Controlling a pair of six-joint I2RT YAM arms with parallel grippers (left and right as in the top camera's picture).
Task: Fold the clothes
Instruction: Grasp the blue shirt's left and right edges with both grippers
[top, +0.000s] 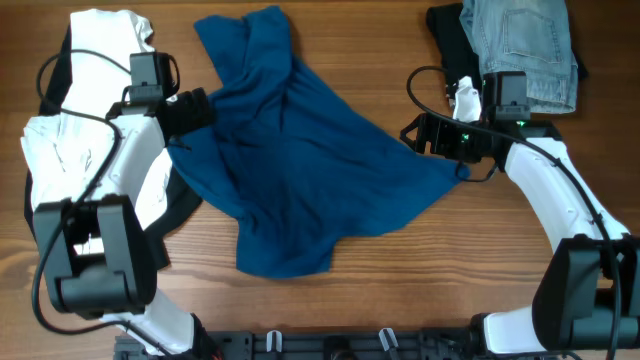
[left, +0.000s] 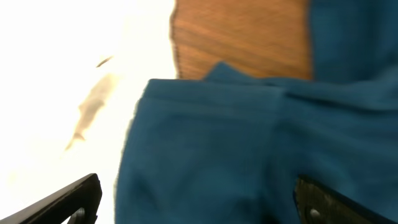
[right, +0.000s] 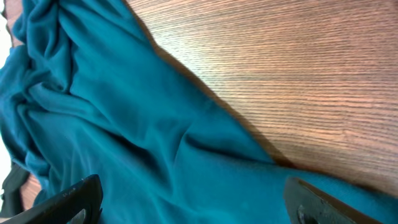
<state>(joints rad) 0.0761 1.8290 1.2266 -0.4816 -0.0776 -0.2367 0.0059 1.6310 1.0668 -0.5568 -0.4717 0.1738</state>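
Overhead, I see the deep-blue knit shirt (top: 300, 170) lying loose and crumpled across the middle of the wooden table (top: 420, 290). One part of it runs up toward the far edge, and a wider part is bunched toward the near edge. My left gripper (top: 198, 107) sits at the shirt's left edge, over the cloth. My right gripper (top: 418, 133) is at the shirt's right-hand corner. A white garment (top: 60, 150) lies heaped on the left side, under and around my left arm. A black garment (top: 185, 205) shows from beneath it, just beside the shirt. At the far right corner, light-blue denim (top: 520, 50) lies on top of a second black garment (top: 448, 40), near the right gripper and apart from the shirt.

On the left wrist camera, the left fingers (left: 68, 202) stand wide apart, with blue knit filling the space between and below them, and nothing is clamped. The white garment is washed out on the left of that view, and a patch of bare wood shows beyond the shirt. I can't tell whether the tips touch the fabric.

On the right wrist camera, the right fingers (right: 65, 202) are likewise spread wide. The shirt's folds lie beneath them, and its edge runs diagonally across the wood. No cloth is pinched there either.
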